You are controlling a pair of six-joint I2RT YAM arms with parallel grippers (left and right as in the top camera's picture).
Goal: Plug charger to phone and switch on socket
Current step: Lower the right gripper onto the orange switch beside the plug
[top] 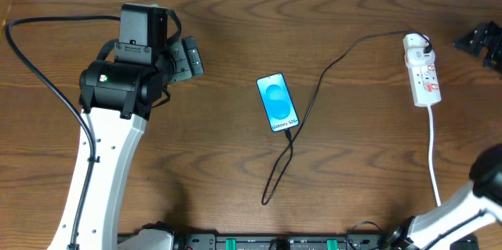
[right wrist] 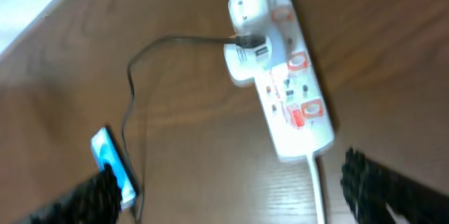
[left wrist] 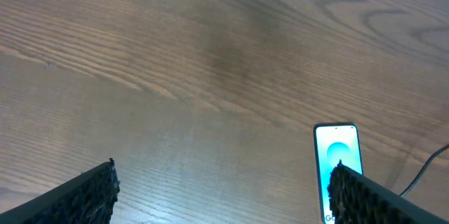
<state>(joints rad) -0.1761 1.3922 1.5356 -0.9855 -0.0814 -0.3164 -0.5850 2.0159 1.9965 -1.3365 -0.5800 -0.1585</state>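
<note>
The phone (top: 278, 103) lies flat mid-table, its blue screen lit. The black charger (top: 321, 82) runs from a white adapter on the far end of the socket (top: 424, 76), loops toward the front, and ends at the phone's near edge; I cannot tell if the tip is seated. My left gripper (top: 188, 56) is open and empty, well left of the phone. In the left wrist view (left wrist: 224, 175) the phone (left wrist: 335, 150) shows by the right finger. My right gripper (top: 475, 38) is open and empty, right of the socket. The right wrist view (right wrist: 228, 175) shows the socket (right wrist: 287, 83), the charger (right wrist: 133, 69) and the phone (right wrist: 109, 154).
The socket's thick white cord (top: 433, 156) runs from the strip toward the front edge at the right. The left arm's white body (top: 106, 164) stands over the table's left side. The right arm's white link (top: 463, 207) sits at the front right corner.
</note>
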